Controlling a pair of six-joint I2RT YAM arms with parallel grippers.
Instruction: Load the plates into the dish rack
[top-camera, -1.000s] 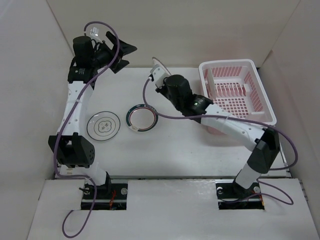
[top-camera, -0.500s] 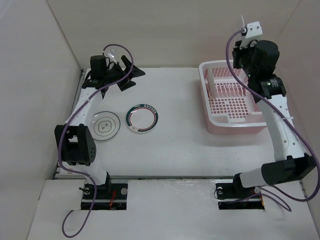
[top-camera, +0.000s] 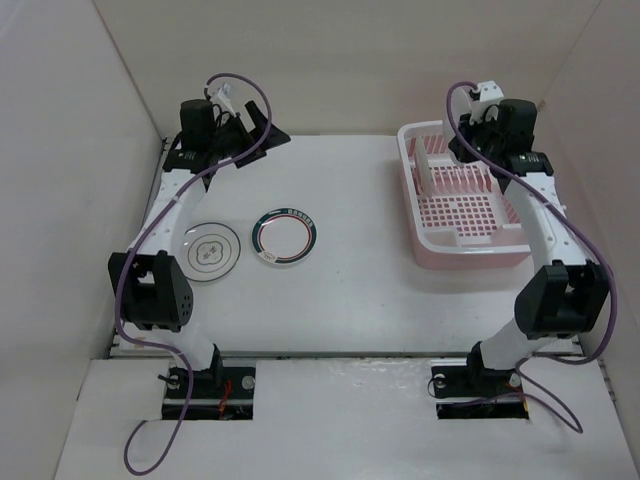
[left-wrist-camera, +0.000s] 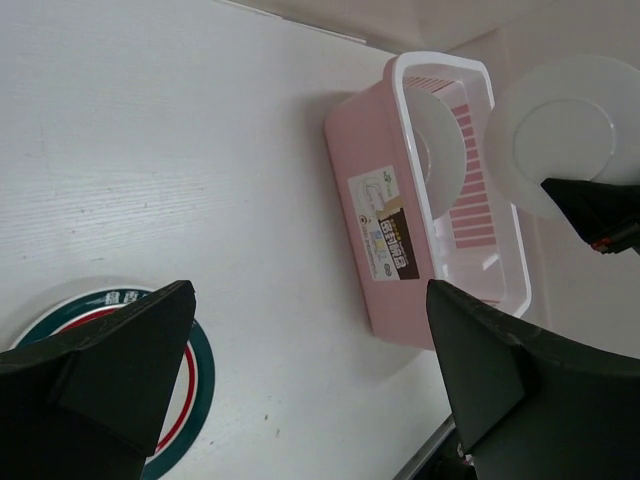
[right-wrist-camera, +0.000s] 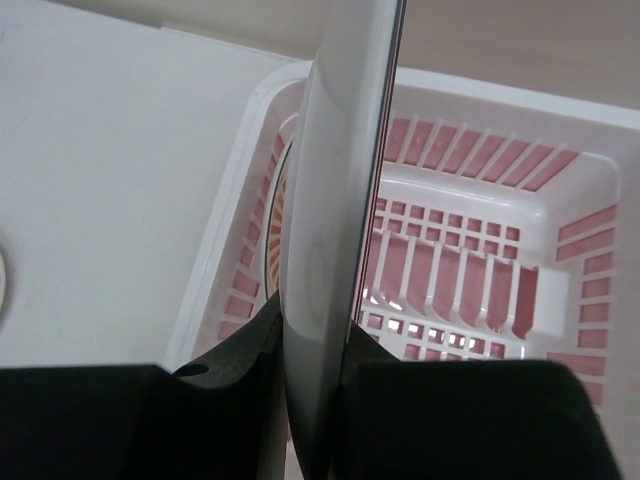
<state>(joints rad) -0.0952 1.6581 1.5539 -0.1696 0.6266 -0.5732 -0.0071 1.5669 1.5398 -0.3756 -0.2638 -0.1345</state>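
My right gripper is shut on a white plate and holds it upright, edge-on, above the pink dish rack. The plate's plain underside shows in the left wrist view. A plate with an orange sunburst stands in the rack's left end. A green-rimmed plate and a plate with a thin dark ring lie flat on the table. My left gripper is open and empty, raised at the far left, above the green-rimmed plate.
The rack stands at the far right of the white table, with a label on its long side. Beige walls enclose the table on three sides. The right arm reaches along the rack's right edge.
My right arm swung from the table's middle to the far right with the plate, then came down over the rack. The left gripper shifted slightly right.
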